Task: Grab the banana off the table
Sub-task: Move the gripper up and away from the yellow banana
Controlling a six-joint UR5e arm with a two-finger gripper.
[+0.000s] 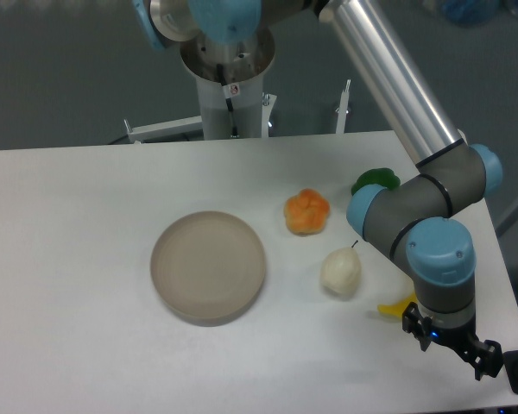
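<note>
The small, bright yellow, plastic-looking banana (395, 307) is seen lying on the large flat white surface (78, 216) near its right-hand edge, just right of the whitish pear (340, 272). Only one end of the banana is shown; the rest is covered by the grey and light-blue wrist of the silver-tubed robot arm (436, 259), which is bent down over that spot. The pincer (453, 341) is pointed downward at the lower end of the wrist, and its dark fingers are visible from this angle, spread open and grasping nothing. A lobed orange fruit (306, 211) is placed a little behind the pear, and a green object (375, 180) is partly hidden behind the arm. A round grey-beige plate (209, 266) is set near the middle of the surface, well apart from the fruit.
</note>
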